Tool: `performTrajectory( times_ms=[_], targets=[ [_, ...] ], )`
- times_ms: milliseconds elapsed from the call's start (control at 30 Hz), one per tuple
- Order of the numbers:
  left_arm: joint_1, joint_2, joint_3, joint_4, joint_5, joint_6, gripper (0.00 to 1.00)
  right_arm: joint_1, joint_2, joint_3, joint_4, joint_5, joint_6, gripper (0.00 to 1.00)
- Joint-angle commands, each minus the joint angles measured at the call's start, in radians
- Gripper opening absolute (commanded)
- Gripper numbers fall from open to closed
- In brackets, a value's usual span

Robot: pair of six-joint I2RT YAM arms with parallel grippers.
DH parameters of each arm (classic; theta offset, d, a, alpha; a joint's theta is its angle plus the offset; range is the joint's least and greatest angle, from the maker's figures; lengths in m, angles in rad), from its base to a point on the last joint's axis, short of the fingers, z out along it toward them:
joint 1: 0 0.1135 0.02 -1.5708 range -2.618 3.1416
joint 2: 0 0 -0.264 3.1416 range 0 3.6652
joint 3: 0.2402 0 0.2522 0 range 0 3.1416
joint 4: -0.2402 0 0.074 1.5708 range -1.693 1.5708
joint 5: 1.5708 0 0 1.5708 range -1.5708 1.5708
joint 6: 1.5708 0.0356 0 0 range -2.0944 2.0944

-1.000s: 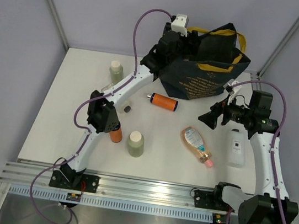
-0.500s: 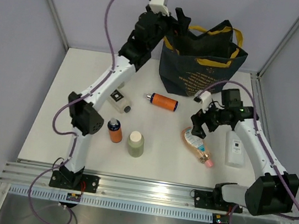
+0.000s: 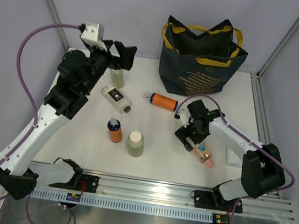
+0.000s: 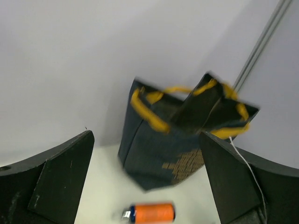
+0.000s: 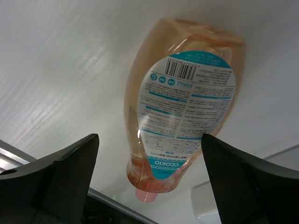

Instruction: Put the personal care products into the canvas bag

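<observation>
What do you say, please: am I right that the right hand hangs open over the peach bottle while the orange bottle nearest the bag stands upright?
Not quite. The right hand does hang open over the peach bottle, but the orange bottle nearest the bag lies on its side rather than standing upright, as the top external view shows.

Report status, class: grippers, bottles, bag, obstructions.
Left gripper open, empty, raised. Right gripper open over peach teardrop bottle, not gripped. Canvas bag upright, mouth open; orange bottle lying before it.

Overhead overview, left wrist shares canvas bag point(image 3: 199, 77)
</observation>
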State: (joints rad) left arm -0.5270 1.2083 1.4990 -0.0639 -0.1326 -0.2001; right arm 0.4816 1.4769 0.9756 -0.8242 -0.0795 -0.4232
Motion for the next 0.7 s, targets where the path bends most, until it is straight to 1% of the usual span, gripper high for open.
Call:
performTrajectory(
  times_ms=[0,33,67,100,133,233,367,433,500,567,600,633,667],
  targets=[
    [0.012,-0.131,-0.205,-0.08,-0.085,0.018,0.99,0.044,0.074,-0.023,0.075,0.171,0.08,1.0],
    [0.015,-0.212,-0.295,-0.095,-0.099,0.004,0.99,0.046,0.094,-0.029,0.085,0.197,0.083,1.0],
    [0.015,-0.254,-0.34,-0.12,-0.125,-0.025,0.99,0.046,0.114,-0.029,0.089,0.214,0.084,0.99],
    [0.016,-0.292,-0.383,-0.131,-0.137,-0.042,0.99,0.046,0.15,-0.031,0.088,0.211,0.093,0.99],
    [0.016,-0.364,-0.464,-0.14,-0.156,-0.061,0.99,0.046,0.167,-0.031,0.089,0.204,0.095,1.0],
    [0.018,-0.481,-0.587,-0.187,-0.191,-0.16,0.99,0.048,0.221,-0.019,0.082,0.201,0.087,0.99],
    [0.018,-0.585,-0.681,-0.209,-0.223,-0.246,0.99,0.046,0.252,0.009,0.054,0.179,0.066,0.99],
    [0.018,-0.611,-0.703,-0.205,-0.223,-0.278,0.99,0.046,0.261,0.015,0.039,0.161,0.055,1.0],
    [0.018,-0.624,-0.711,-0.197,-0.211,-0.291,0.99,0.045,0.266,0.018,0.03,0.129,0.043,0.9],
    [0.018,-0.618,-0.701,-0.185,-0.155,-0.312,0.99,0.032,0.269,0.02,0.017,0.093,0.043,0.82],
    [0.018,-0.601,-0.691,-0.177,-0.125,-0.327,0.99,0.022,0.266,0.029,0.01,0.084,0.04,0.74],
    [0.018,-0.589,-0.688,-0.163,-0.049,-0.369,0.99,0.005,0.266,0.038,-0.009,0.048,0.04,0.71],
    [0.018,-0.576,-0.689,-0.121,-0.007,-0.396,0.99,-0.02,0.267,0.049,-0.019,-0.019,0.04,0.68]
  ],
)
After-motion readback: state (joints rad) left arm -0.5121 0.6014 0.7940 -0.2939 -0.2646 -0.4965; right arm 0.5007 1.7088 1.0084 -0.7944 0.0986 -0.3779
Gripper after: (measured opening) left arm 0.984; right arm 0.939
